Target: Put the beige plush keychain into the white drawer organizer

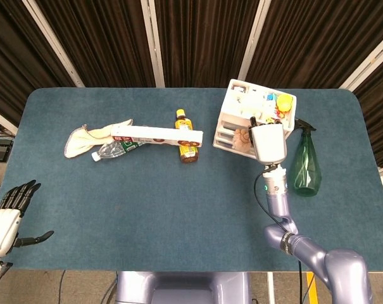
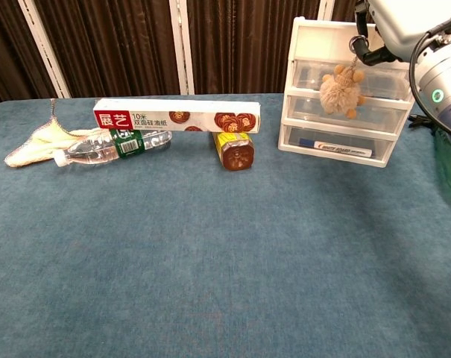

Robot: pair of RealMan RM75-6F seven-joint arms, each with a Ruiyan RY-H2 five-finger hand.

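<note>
The beige plush keychain [image 2: 341,92] dangles by its ring in front of the white drawer organizer [image 2: 307,112], level with its upper drawers. My right hand [image 2: 393,26] holds the ring from the side, near the organizer's top front edge. In the head view the plush keychain [image 1: 243,137] peeks out left of my right hand [image 1: 268,140], over the front of the organizer [image 1: 232,111]. My left hand [image 1: 6,215] hangs off the table's near left corner, fingers spread and empty.
A green spray bottle [image 1: 303,166] stands right of the organizer, close to my right arm. A long red-and-white box [image 2: 177,115] lies over a brown bottle [image 2: 235,151] and a plastic water bottle [image 2: 109,146], with a cloth [image 2: 39,142] at the left.
</note>
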